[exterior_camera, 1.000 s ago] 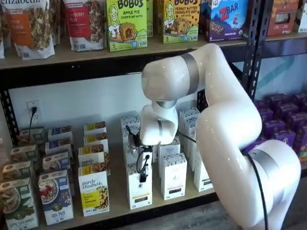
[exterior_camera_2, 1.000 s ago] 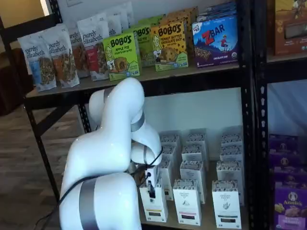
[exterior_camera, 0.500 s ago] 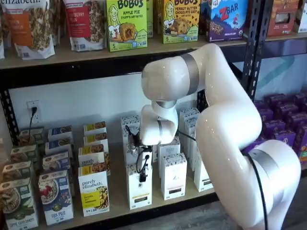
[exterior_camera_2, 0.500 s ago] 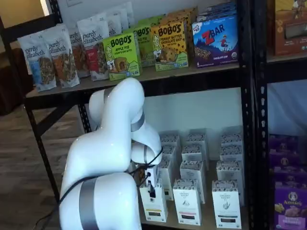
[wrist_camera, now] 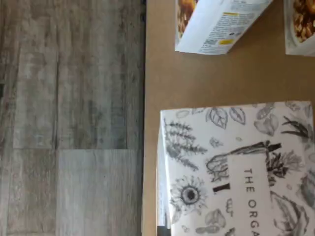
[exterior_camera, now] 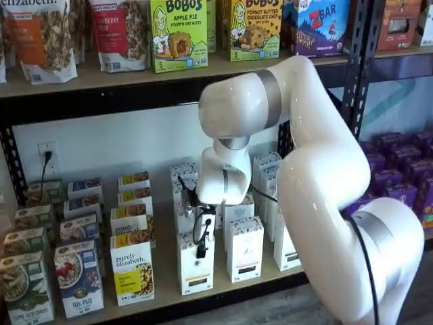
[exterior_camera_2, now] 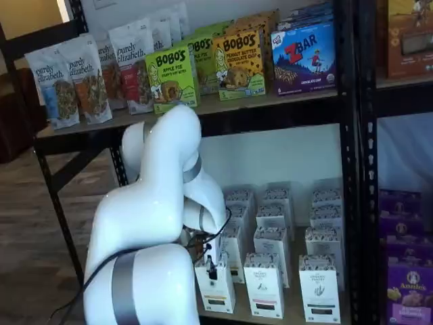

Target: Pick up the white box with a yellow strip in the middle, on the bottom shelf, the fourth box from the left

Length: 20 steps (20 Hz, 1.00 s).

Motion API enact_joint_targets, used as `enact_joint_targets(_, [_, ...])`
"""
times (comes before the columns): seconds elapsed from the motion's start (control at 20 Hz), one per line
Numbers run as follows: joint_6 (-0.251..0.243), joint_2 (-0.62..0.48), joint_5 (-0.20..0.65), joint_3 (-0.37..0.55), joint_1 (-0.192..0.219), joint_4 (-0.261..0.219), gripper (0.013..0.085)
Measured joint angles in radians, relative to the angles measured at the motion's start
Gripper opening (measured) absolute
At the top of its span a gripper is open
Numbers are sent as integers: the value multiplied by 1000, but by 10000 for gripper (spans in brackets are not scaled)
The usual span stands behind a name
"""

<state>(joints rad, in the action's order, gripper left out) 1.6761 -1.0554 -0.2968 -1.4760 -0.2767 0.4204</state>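
Observation:
The white box [exterior_camera: 196, 269] is a tall narrow carton with a speckled top and a pale-yellow strip. It stands at the front of the bottom shelf [exterior_camera: 166, 288] and shows in both shelf views [exterior_camera_2: 216, 292]. My gripper [exterior_camera: 201, 237] hangs from the white wrist right at the box's top, its black fingers [exterior_camera_2: 211, 265] closed down over the front face. In the wrist view the box's patterned top [wrist_camera: 236, 167] fills much of the picture, with tan shelf board [wrist_camera: 206, 73] beside it.
A like white carton with a black strip [exterior_camera: 245, 250] stands just right of the box, and a purely elizabeth box [exterior_camera: 132, 271] stands to its left. More cartons stand in rows behind. The upper shelf [exterior_camera: 203, 68] hangs overhead. Wood floor [wrist_camera: 74, 118] lies past the shelf edge.
The arm has risen a little. The white box has shifted slightly up and to the left with the fingers on it.

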Motion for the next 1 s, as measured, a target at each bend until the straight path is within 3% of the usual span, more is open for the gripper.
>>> enact_joint_targets(0.2, [16, 29, 8, 46, -3, 18, 530])
enact_joint_targets(0.75, [-21, 126, 40, 205, -16, -18, 530])
enact_joint_targets(1.0, [14, 180, 51, 284, -31, 31, 530])
